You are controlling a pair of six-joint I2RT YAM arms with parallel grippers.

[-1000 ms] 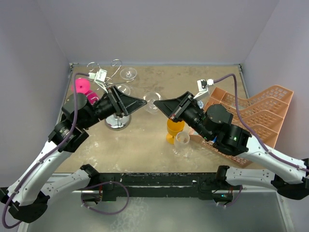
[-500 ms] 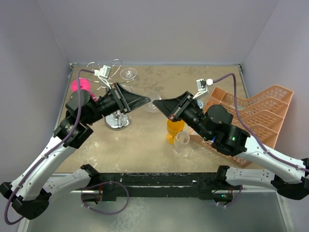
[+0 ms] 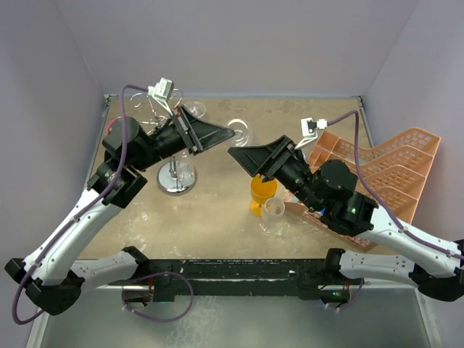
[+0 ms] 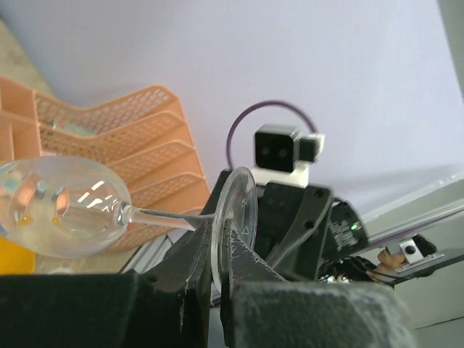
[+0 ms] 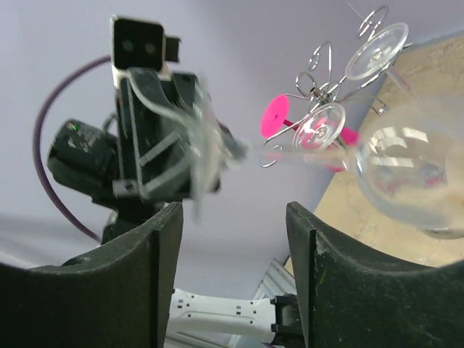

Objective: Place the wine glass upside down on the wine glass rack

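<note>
Near rack [image 3: 176, 183], L claw [image 3: 230, 133] grips wine glass [image 4: 61, 208].

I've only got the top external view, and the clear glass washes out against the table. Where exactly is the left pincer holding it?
Observer: By the foot. On the left wrist view, the left pincer clamps the wine glass at its foot disc, edge-on, with the stem running out to the bowl.
Operator: Is the right pincer touching it?
Observer: No. The right wrist view shows the right pincer open and empty, and the bowl lies beyond it.
Operator: Anything on the rack I can't see?
Observer: Yes. There is a pink glass among the scroll arms of the wine glass rack, and your view hides it.
</note>
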